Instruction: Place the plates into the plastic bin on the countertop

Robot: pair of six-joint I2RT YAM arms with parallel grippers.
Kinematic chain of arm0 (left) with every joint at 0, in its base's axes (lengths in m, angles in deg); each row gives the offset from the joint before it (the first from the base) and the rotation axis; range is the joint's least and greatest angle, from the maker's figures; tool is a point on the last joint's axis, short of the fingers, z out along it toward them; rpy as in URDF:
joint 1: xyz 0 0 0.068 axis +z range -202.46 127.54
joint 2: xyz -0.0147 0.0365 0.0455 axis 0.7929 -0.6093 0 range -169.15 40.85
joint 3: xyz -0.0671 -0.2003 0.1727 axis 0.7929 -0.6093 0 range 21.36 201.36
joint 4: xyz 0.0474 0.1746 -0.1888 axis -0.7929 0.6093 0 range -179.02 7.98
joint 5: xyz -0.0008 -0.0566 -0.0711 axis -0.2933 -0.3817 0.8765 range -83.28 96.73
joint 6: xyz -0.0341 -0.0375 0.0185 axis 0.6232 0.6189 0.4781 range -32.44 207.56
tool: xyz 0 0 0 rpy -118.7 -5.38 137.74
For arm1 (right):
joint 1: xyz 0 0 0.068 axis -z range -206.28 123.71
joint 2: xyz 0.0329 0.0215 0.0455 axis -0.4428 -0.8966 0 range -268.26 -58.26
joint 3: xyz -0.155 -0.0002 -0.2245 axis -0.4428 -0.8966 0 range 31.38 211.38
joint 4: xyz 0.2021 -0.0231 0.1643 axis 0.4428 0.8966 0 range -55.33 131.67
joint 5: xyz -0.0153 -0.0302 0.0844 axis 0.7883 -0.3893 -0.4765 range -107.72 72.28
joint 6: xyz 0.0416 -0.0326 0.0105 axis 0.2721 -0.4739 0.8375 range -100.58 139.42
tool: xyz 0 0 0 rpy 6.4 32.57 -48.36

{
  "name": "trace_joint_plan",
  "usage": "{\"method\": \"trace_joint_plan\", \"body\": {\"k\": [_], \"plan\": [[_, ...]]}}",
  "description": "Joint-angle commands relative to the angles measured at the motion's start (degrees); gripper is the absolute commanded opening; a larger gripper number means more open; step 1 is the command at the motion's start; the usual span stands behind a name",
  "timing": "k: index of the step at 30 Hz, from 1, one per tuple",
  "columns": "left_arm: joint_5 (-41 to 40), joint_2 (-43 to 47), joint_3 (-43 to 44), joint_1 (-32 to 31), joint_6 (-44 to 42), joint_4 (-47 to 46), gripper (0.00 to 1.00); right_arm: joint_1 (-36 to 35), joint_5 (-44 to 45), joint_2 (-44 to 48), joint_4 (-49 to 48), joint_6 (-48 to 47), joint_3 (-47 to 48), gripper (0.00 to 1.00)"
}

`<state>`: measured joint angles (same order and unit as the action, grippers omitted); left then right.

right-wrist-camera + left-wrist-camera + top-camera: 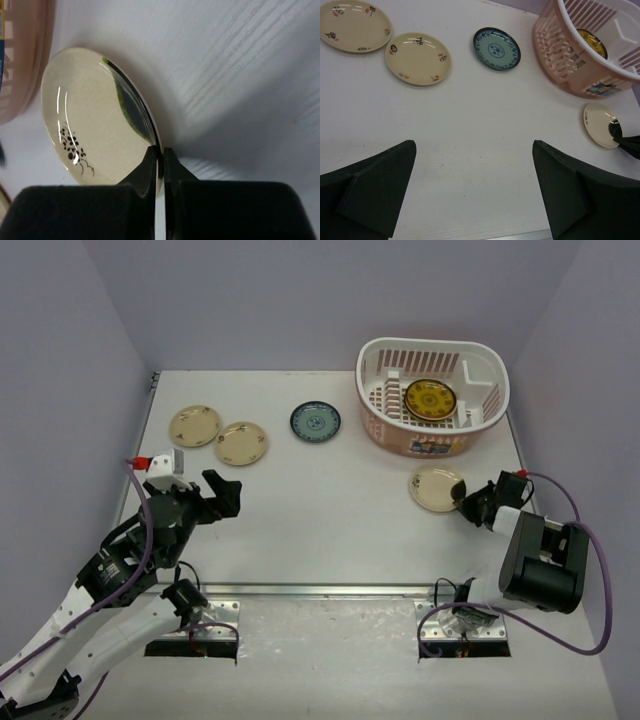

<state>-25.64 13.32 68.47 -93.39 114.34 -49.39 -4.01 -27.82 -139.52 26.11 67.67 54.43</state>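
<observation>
Arm stretched low, my right fingers [160,164] clenched the rim of the small round cream dark-patched plate [95,125] (clear only from the wrist); left fingers [200,488] hovered spread.

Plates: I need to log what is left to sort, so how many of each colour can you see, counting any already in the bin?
cream flowered plates: 2
cream plate with a dark patch: 1
blue plate: 1
gold patterned plate: 1
Total: 5
</observation>
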Motion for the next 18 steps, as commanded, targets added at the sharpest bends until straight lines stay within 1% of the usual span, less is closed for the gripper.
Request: {"method": "trace_joint_plan", "body": {"k": [1,4,7,11,13,15,18], "plan": [[-1.0,0.0,0.3,-0.2,-0.5,-2.1,1.00,0.1,1.8,9.7,7.4,-1.0,-4.5,0.00],[-1.3,0.1,0.5,-0.1,-0.4,-2.0,1.00,0.1,0.6,21.2,10.6,-0.8,-5.9,0.00],[-1.8,0.4,0.5,-0.1,-0.2,-1.8,1.00,0.1,-2.0,28.9,15.9,-0.6,-4.0,0.00],[-2.6,0.9,0.6,0.0,0.3,-1.5,1.00,0.1,-5.7,37.4,19.8,0.6,-0.7,0.00],[-2.8,0.9,0.6,0.0,0.5,-1.4,1.00,0.2,-6.6,39.0,21.2,1.2,1.1,0.00],[-3.1,0.9,0.6,0.0,0.6,-1.3,1.00,0.1,-8.9,39.8,22.1,2.5,4.9,0.00],[-3.3,0.7,0.7,0.1,0.8,-1.1,1.00,0.1,-12.4,38.3,20.3,5.9,9.6,0.00]]}}
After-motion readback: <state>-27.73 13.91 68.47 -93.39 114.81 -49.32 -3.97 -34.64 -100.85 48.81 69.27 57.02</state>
